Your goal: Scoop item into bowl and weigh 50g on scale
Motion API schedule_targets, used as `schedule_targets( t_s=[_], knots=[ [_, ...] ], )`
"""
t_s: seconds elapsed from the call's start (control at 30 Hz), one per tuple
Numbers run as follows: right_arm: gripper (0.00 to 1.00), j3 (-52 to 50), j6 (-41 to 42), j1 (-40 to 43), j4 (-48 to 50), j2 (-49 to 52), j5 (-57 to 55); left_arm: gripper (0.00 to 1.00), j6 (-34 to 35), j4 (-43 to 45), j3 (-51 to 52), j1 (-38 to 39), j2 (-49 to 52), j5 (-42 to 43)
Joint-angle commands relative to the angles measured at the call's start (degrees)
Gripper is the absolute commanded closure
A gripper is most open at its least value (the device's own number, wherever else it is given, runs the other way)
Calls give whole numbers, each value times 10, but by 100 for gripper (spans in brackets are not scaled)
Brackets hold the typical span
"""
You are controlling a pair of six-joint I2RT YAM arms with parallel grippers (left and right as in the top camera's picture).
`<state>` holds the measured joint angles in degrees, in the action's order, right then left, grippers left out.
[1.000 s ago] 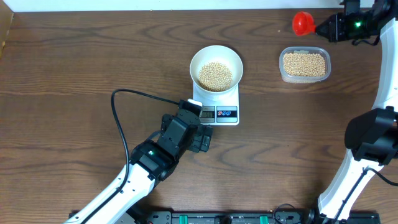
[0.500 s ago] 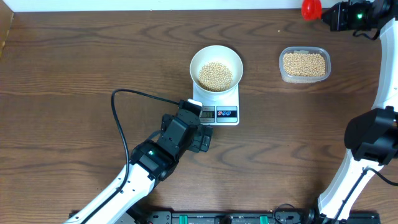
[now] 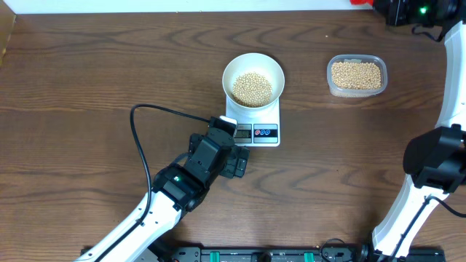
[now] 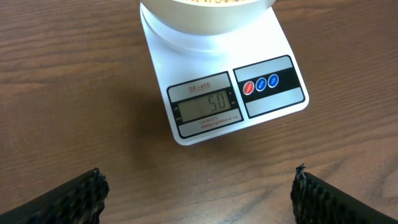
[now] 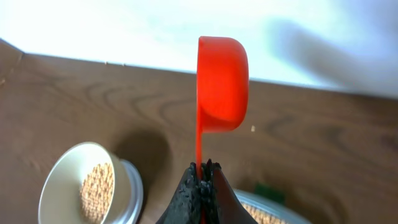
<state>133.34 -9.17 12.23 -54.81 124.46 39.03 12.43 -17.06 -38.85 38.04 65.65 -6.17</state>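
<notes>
- Over to the left pincer (image 4: 198, 186) first: spread wide, gripping nothing, black fingertips (image 4: 84, 193) poking in at the two lower corners of the wrist view, hovering over bare bench (image 4: 74, 93).
- Just at 12 o'clock from those fingertips: the white scale (image 4: 186, 71), flat on the wood and clear of the pincer.
- Showing 50 on the grey display (image 4: 207, 110), with the red and blue buttons (image 4: 260, 84) right beside it at 3 o'clock.
- Up on the 12 o'clock end of the scale: the round white bowl (image 3: 231, 69), seated on the platform, a heap of tan beans (image 3: 252, 88) piled in its middle.
- At 3 o'clock from the bowl, well apart: a clear plastic tub (image 3: 329, 73) on the bench, loaded with more of the same beans.
- Away at 1 o'clock, by the far edge of the bench: the right pincer (image 5: 203, 180), clamped tight on the thin handle of a red scoop (image 5: 222, 81).
- Held up in the air, handle running down into the fingers, cup turned edge-on to the wrist camera, so no telling what sits inside it.
- From overhead, just a sliver of that red peeking in at the top edge.
</notes>
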Motion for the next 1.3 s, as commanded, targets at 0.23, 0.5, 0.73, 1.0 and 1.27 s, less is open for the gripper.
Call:
schedule_targets(
  t_s=[0.23,0.5,0.73,1.0,1.27],
  knots=[
    [99,12,147,5,108,-22,-94,4,3,0,1,0,3,-5],
    [99,12,250,4,146,-22,-194,4,3,0,1,0,3,-5],
    [99,12,250,4,152,-22,-196,4,3,0,1,0,3,-5],
    [99,12,250,4,148,-22,-193,4,3,0,1,0,3,-5],
    [99,12,249,0,116,-22,-185,4,3,0,1,0,3,-5]
  ],
)
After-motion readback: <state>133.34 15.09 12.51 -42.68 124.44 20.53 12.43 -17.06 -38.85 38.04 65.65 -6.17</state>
